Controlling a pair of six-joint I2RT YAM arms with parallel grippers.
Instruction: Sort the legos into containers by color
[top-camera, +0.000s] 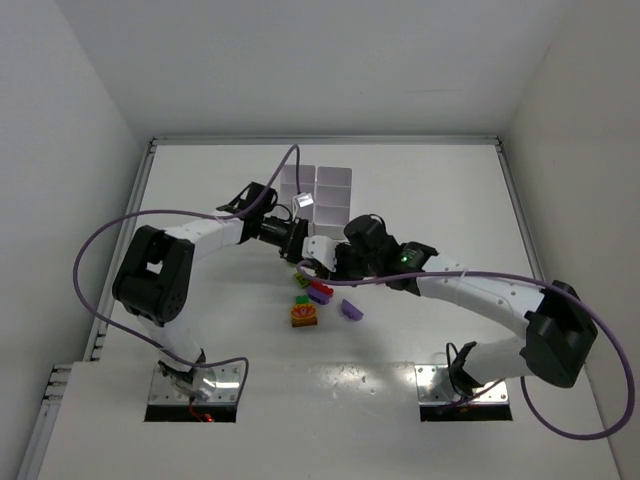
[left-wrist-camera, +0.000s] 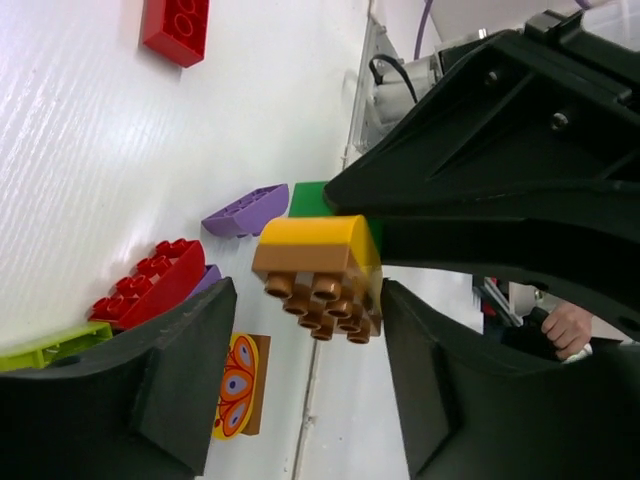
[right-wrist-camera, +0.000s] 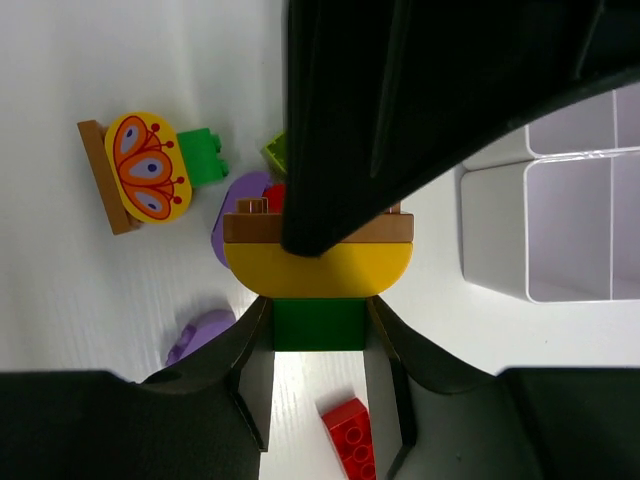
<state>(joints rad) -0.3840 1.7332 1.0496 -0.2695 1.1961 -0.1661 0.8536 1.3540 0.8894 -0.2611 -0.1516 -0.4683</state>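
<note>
Right wrist view: right gripper pinches the green brick at frame middle, yellow brick touching above. Left gripper sits loose around the yellow brick.

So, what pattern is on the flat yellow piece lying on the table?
The piece shows an orange butterfly with purple spots; clearest in the right wrist view.

Green brick, red brick: smooth glossy plastic. Tabletop was matt white, finely ribbed. Tray looked smooth plastic.
</note>
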